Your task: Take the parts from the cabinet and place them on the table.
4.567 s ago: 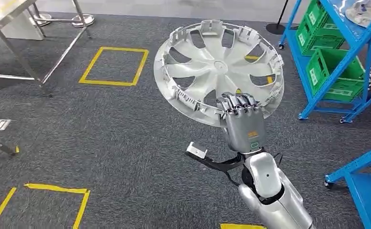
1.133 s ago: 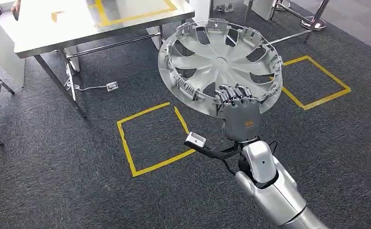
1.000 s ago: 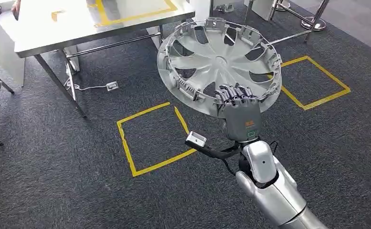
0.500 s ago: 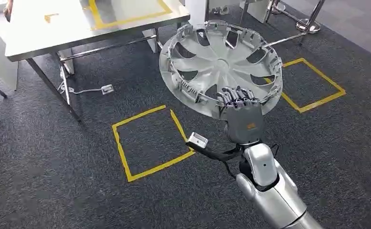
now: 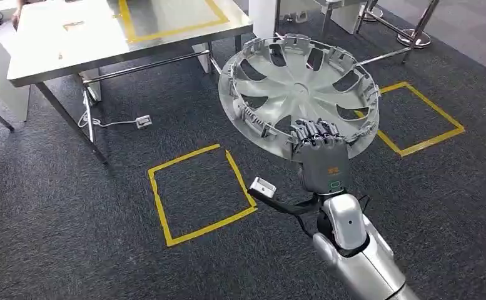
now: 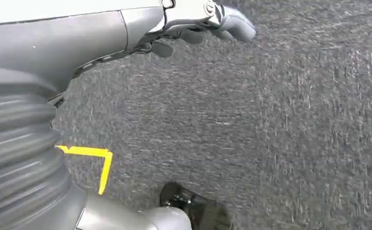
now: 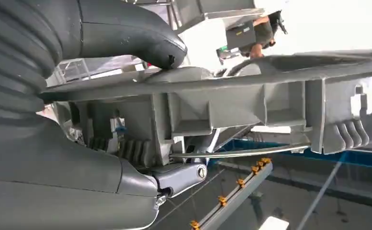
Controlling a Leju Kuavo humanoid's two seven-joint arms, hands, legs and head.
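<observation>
Head view: the right hand (image 5: pixel 320 150) grips the near rim of a silver wheel cover (image 5: pixel 299 87), fingers (image 5: pixel 314 130) curled over the edge, palm back toward the camera. The cover is held off the floor, tilted, its ribbed inner side and clips facing up. The silver right arm (image 5: pixel 353 250) rises from the lower edge, with a small wrist camera (image 5: pixel 263 187) standing out on a dark bracket beside the wrist.

Right wrist view supplies the grip detail: the thick grey thumb (image 7: pixel 140 40) lies on one face of the cover's rim (image 7: pixel 251 79), and a darker finger (image 7: pixel 179 176) lies under the other face, beside the moulded clips and a thin wire ring (image 7: pixel 241 152). A blue frame (image 7: pixel 346 158) is visible beyond the rim.

Beyond the cover in the head view, a steel table (image 5: pixel 52 50) with yellow tape on its top stands at the upper left, well apart from the cover. Yellow tape squares (image 5: pixel 196 194) mark the dark grey carpet (image 5: pixel 71 250) below and to the right of the held part. A white power strip (image 5: pixel 143 121) on a cable lies by the table leg.

Left wrist view: the left hand (image 6: pixel 193 21) hangs over carpet with nothing in it; whether its fingers are apart or curled I cannot tell. A yellow tape corner (image 6: pixel 95 163) lies beneath.
</observation>
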